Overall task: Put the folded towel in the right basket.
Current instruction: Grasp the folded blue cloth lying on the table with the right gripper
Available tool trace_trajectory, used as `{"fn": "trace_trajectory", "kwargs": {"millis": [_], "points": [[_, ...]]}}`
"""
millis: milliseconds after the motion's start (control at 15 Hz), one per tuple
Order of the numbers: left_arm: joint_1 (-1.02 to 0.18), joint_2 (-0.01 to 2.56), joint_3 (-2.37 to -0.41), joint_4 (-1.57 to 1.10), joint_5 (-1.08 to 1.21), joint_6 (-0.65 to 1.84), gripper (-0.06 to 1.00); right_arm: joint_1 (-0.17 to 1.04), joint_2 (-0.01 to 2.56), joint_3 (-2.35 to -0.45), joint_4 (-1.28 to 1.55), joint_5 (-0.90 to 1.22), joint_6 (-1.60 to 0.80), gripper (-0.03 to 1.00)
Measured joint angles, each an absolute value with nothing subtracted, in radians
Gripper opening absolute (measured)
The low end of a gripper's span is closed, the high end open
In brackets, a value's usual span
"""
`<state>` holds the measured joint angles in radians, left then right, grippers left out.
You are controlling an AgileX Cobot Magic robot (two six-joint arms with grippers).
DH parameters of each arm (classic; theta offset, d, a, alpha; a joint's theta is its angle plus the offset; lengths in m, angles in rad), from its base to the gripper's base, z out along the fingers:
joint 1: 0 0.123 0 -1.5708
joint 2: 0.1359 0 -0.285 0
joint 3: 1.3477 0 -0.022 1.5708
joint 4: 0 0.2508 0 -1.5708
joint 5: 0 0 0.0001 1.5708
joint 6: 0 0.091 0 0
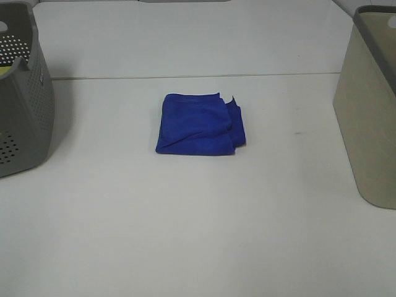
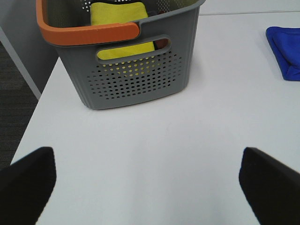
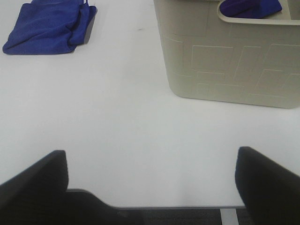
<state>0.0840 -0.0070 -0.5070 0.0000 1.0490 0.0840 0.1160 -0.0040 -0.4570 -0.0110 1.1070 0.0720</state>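
A folded blue towel [image 1: 199,124] lies on the white table near its middle. It also shows in the left wrist view [image 2: 285,50] and in the right wrist view [image 3: 47,28]. The beige right basket [image 1: 370,111] stands at the table's right edge; in the right wrist view [image 3: 234,65] a dark blue cloth [image 3: 251,8] lies inside it. My left gripper [image 2: 147,187] is open and empty, near the table's front left. My right gripper [image 3: 150,187] is open and empty, at the front right edge. Neither gripper shows in the exterior high view.
A grey perforated basket [image 1: 21,93] with an orange handle [image 2: 89,33] stands at the left and holds a yellow cloth [image 2: 123,23]. The table's left edge [image 2: 33,122] drops to dark floor. The table's front edge [image 3: 187,206] lies under the right gripper.
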Motion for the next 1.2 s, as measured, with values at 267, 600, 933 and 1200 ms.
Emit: {"fn": "trace_trajectory", "kwargs": {"millis": [267, 600, 933, 1200], "points": [[0.084, -0.007, -0.507, 0.000, 1.049, 0.084, 0.99, 0.116, -0.004, -0.457, -0.011, 1.107, 0.072, 0.93], [0.084, -0.007, -0.507, 0.000, 1.049, 0.084, 0.99, 0.116, -0.004, -0.457, -0.011, 1.106, 0.072, 0.93], [0.084, -0.007, -0.507, 0.000, 1.049, 0.084, 0.99, 0.116, -0.004, -0.457, -0.011, 1.106, 0.072, 0.93], [0.084, -0.007, -0.507, 0.000, 1.049, 0.084, 0.99, 0.116, -0.004, -0.457, -0.011, 1.106, 0.072, 0.93]]}}
